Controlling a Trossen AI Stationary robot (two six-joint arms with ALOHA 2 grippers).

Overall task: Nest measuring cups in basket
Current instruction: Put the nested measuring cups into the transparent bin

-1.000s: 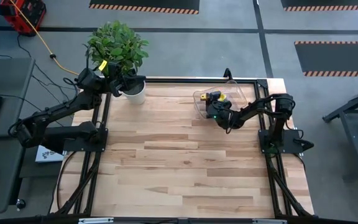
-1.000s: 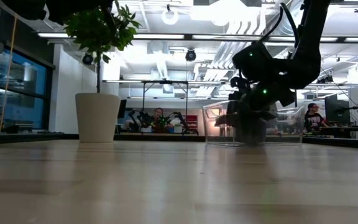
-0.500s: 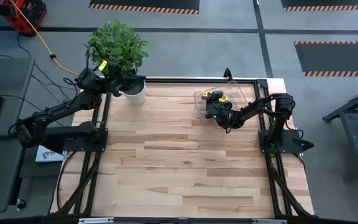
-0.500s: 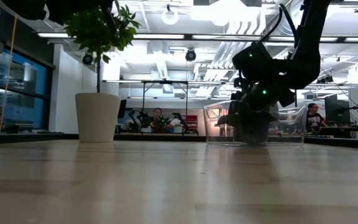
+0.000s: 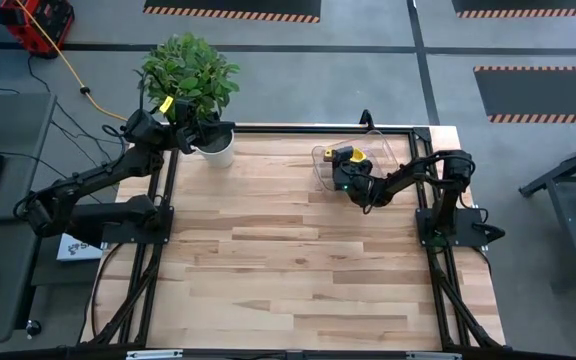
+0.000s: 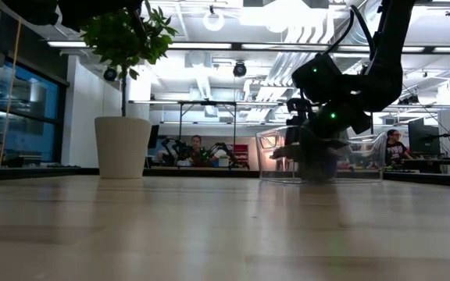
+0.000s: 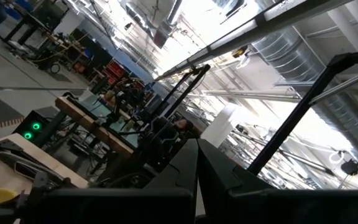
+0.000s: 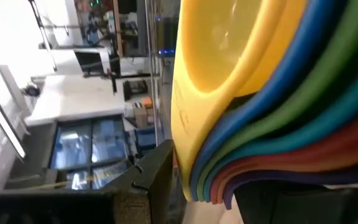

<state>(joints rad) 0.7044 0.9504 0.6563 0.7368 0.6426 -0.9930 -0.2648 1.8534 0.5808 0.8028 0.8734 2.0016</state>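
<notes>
Nearly done, by the look of it: stack of nested plastic measuring cups (image 8: 272, 99), yellow innermost, then blue, green, teal, red and purple, held by right end effector (image 5: 348, 172) inside clear square plastic basket (image 5: 378, 150) at desk's (image 5: 288, 260) far right. Release remaining. Left end effector (image 5: 211, 133) closed, empty, beside white plant pot (image 5: 218, 152).

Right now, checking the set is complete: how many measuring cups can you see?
About 6, all nested in one stack in the right gripper: yellow, blue, green, teal, red, purple. Others may be hidden.

One clear basket (image 5: 368, 150), one potted plant (image 5: 190, 75). The nested measuring cups (image 8: 272, 106) show about six colored layers. Two arms.
</notes>
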